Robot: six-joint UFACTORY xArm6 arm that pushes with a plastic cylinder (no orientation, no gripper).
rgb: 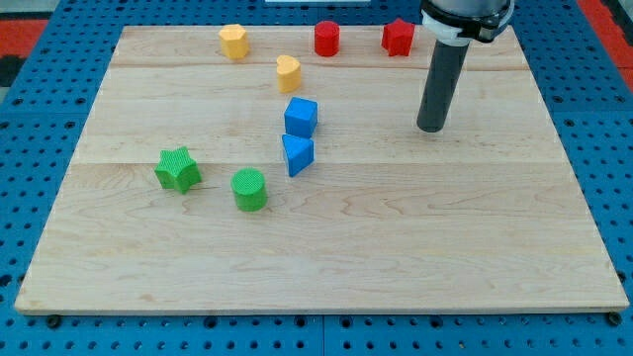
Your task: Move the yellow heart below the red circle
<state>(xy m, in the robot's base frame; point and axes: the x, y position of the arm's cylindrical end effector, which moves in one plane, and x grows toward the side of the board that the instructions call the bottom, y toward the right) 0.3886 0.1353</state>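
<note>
The yellow heart (288, 72) lies near the view's top, left of centre. The red circle (327, 39) stands up and to the right of it, close to the board's top edge. My tip (430, 129) is at the view's right of both, well apart from them, about level with the blue cube (301, 117). It touches no block.
A yellow hexagon (233, 42) sits at the top left and a red star (398, 37) at the top right of the red circle. A blue triangle (297, 154) lies under the blue cube. A green star (178, 169) and green circle (249, 189) sit lower left on the wooden board (445, 247).
</note>
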